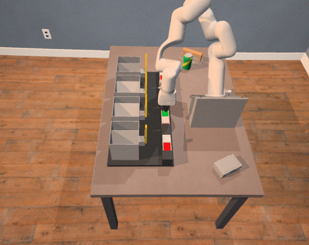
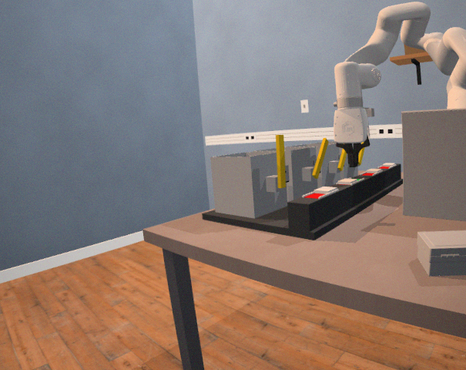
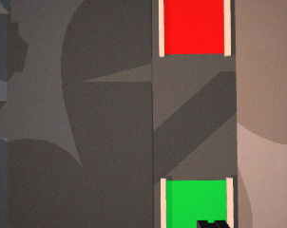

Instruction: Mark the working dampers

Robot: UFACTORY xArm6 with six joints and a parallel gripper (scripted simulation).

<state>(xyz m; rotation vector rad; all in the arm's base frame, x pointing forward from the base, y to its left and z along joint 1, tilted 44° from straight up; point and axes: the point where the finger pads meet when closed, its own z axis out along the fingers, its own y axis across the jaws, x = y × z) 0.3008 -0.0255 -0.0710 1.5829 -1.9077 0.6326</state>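
Clenched on nothing, the jaws (image 1: 165, 107) (image 2: 353, 163) hover above the green slider (image 1: 165, 114) (image 2: 350, 181) (image 3: 197, 201), second from the near end; the other three sliders show red beside four dampers (image 1: 124, 151) (image 2: 231, 186).

Floor (image 1: 56, 126) (image 2: 117, 302): wood planks, visibly grained. Tabletop (image 1: 207, 181) (image 2: 264, 258): matt, smooth, with faint mottling. Robot arm (image 1: 216, 73) (image 2: 348, 85): smooth, with a soft sheen. Damper housings (image 1: 124, 152) (image 2: 232, 185): matt, material indeterminate. Can (image 1: 187, 62): metal-like top. Slider rail (image 1: 167, 160) (image 2: 300, 219): matt, plastic-like.
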